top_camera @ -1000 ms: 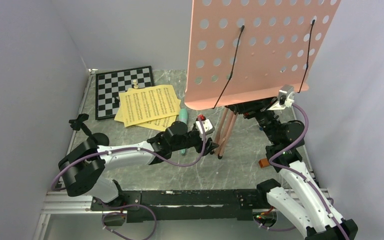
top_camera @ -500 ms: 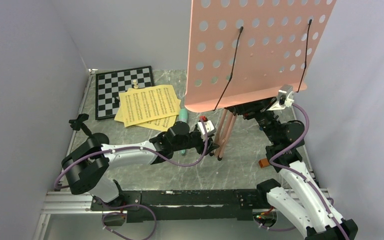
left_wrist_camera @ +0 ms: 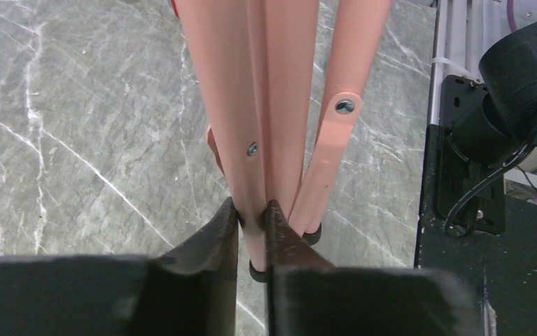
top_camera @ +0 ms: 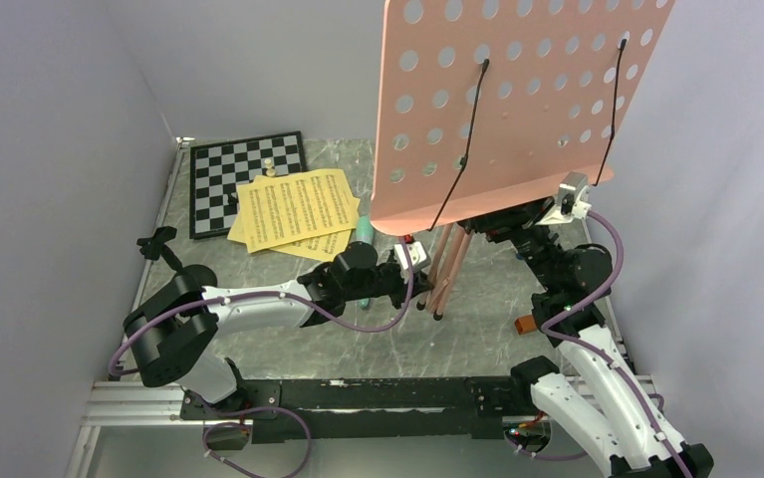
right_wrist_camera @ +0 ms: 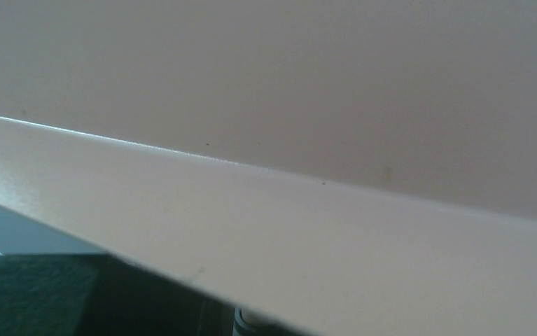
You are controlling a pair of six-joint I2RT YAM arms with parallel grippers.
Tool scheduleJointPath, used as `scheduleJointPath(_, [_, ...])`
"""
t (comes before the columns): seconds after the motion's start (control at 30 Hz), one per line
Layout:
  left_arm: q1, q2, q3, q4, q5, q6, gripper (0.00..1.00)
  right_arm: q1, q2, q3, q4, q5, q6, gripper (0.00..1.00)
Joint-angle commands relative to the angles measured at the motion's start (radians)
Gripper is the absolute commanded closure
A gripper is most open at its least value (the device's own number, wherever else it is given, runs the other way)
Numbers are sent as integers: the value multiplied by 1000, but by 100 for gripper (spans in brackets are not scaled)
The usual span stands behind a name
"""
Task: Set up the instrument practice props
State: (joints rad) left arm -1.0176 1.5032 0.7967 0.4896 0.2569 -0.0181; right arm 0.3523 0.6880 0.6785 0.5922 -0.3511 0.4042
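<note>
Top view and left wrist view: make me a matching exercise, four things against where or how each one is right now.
Things:
1. sheet music
2. chessboard
3. left gripper
4. orange block

Places or states:
A. closed on a folded leg of the music stand
B. near the right edge of the table
C. far left corner, with a pale piece standing on it
D. lying fanned, overlapping a corner of the chessboard

Pairs: 1-D, 2-C, 3-A, 4-B
</note>
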Motion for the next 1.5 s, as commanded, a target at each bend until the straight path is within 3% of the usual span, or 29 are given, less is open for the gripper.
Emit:
scheduleJointPath(0.0, [-2,14,31,29,30,-2,99,-1,-53,122,303,17,26,100])
scheduleJointPath(0.67, [-1,49,41,-192,-253,161,100,-1,-66,192,110,59,-200,100])
scheduleJointPath(1.03, [5,112,76,-232,-533,266,100,-1,-60,194,119,67,-227,100])
scheduleJointPath(1.47, [154,133,110,-236,-550,311,100,-1,-10,192,169,115,-210,100])
